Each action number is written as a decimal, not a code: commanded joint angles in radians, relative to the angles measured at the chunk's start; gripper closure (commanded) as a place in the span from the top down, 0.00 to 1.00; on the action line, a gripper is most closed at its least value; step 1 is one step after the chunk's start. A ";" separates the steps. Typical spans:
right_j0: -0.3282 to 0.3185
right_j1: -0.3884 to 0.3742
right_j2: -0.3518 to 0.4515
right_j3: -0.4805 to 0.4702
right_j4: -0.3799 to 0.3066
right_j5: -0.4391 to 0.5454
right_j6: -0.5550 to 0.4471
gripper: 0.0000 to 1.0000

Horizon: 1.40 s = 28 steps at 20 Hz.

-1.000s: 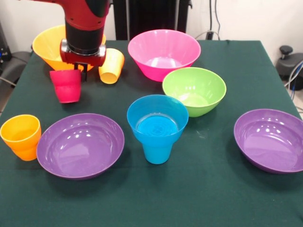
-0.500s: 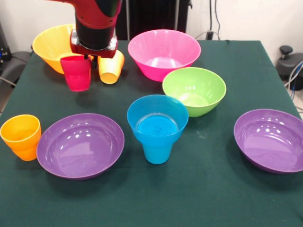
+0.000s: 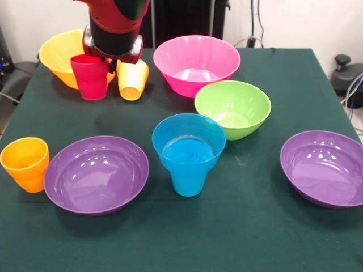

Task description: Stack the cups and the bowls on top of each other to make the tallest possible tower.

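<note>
My gripper [image 3: 108, 63] is shut on the rim of the red cup [image 3: 91, 78], which hangs upright above the table at the far left. A yellow cup [image 3: 133, 79] lies on its side just right of it. In the middle, the small blue bowl [image 3: 188, 140] sits on top of the blue cup [image 3: 188, 181]. The lime green bowl [image 3: 232, 107] stands right behind that pair. An orange cup [image 3: 25, 164] stands at the near left.
A large orange-yellow bowl [image 3: 57, 54] sits behind the red cup, and a pink bowl [image 3: 195, 62] at the far middle. Two shallow purple bowls rest on the green table [image 3: 227, 238], one near left [image 3: 96, 173], one near right [image 3: 323, 167].
The gripper has lifted the red cup off the table and carried it up and a little to the right. All bowls and the other cups stay put.
</note>
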State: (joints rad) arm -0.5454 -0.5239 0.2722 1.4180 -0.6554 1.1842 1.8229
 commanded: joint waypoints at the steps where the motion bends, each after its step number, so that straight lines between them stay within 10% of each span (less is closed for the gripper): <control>1: 0.037 0.042 0.102 -0.137 0.050 0.121 -0.179 0.00; 28: 0.133 0.107 0.098 -0.468 0.212 0.636 -0.092 0.00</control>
State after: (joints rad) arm -0.4416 -0.4362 0.3052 1.0629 -0.4620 1.6340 1.8229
